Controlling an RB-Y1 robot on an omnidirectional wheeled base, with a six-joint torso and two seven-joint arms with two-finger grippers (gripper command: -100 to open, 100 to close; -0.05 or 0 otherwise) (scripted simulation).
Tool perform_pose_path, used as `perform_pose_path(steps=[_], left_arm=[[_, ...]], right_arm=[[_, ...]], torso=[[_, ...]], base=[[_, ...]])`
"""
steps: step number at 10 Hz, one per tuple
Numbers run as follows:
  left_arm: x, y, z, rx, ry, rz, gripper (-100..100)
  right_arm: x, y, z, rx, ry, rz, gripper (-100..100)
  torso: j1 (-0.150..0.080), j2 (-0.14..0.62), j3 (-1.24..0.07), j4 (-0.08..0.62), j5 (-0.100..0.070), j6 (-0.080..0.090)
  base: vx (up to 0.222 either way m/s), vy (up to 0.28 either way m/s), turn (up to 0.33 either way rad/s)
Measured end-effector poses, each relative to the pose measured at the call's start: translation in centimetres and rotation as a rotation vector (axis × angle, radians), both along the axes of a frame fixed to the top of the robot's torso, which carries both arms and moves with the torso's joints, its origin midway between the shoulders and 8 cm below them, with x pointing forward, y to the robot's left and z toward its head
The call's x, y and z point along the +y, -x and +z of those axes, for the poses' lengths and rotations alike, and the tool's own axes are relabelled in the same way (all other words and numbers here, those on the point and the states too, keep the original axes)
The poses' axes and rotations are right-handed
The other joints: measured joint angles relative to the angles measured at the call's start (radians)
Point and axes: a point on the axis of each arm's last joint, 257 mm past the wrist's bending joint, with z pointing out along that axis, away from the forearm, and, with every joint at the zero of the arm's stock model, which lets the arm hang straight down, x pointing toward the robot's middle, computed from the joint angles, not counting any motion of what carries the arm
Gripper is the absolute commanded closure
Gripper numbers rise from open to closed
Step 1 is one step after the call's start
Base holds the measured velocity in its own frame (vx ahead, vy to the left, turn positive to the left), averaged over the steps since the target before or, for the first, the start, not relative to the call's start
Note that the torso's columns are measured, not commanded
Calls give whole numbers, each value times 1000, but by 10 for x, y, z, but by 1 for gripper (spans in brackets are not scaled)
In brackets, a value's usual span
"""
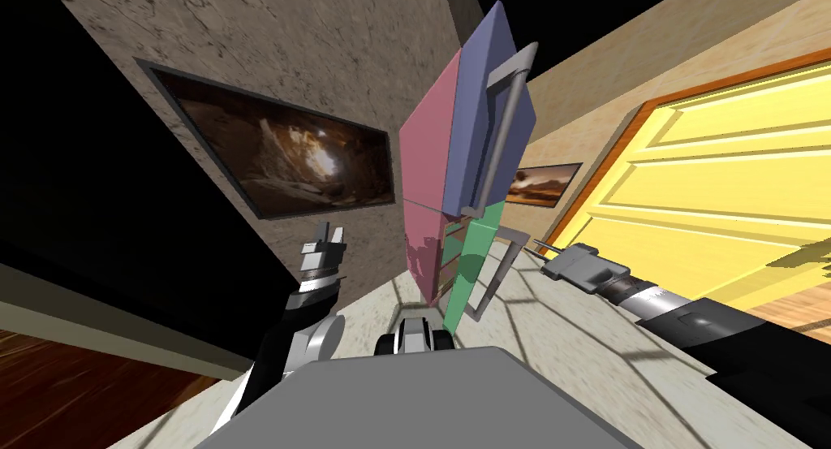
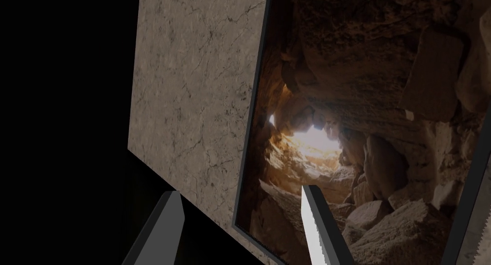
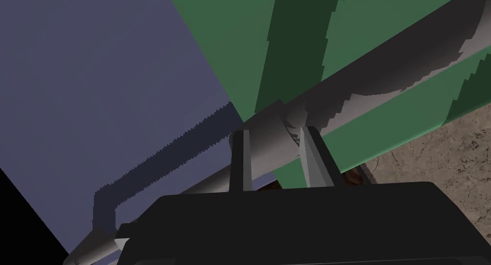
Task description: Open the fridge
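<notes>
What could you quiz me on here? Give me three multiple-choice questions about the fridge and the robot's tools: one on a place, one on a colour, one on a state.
1. Where is the right tool?
A. At the green lower door's handle
B. On the yellow door
C. Resting on the floor

2. What colour is the fridge's upper door?
A. White
B. Blue
C. Yellow

3. How is the left tool?
A. Shut on a handle
B. Shut on a cup
C. Open, holding nothing

Answers:
1 A: its fingers press both sides of that grey bar.
2 B: the head view shows it blue, above the green door.
3 C: its fingers stand wide apart, facing a cave picture.
</notes>
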Motion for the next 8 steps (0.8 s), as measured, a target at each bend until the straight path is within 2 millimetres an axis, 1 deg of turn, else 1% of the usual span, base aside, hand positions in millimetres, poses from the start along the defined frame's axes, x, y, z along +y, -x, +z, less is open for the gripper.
perform_pose_path(steps=[1, 3, 4, 6, 7, 8], left_arm=[[0, 0, 0, 0, 0, 0, 0], [0, 0, 0, 0, 0, 0, 0], [0, 0, 0, 0, 0, 0, 0], [0, 0, 0, 0, 0, 0, 0], [0, 0, 0, 0, 0, 0, 0], [0, 0, 0, 0, 0, 0, 0]], right_arm=[[7, -1, 1, -3, 1, 18, 100], [18, 0, 2, -1, 0, 51, 100], [24, -2, 4, -4, 3, 66, 100], [34, -4, 8, -17, 5, 91, 100], [41, -5, 10, -18, 7, 109, 100], [46, -6, 11, -20, 7, 125, 100]], torso=[[4, 0, 0, -1, 0, 2], [12, 7, 4, 3, 6, -2], [18, 7, 5, 3, 6, 0], [19, 8, 8, 0, 3, 2], [16, 9, 8, 0, 2, 0], [15, 9, 9, 0, 0, 3]], base=[[-184, -195, 22], [-199, -237, 39], [-160, -206, 52], [-129, -177, 29], [-104, -154, 7], [-40, -57, -3]])
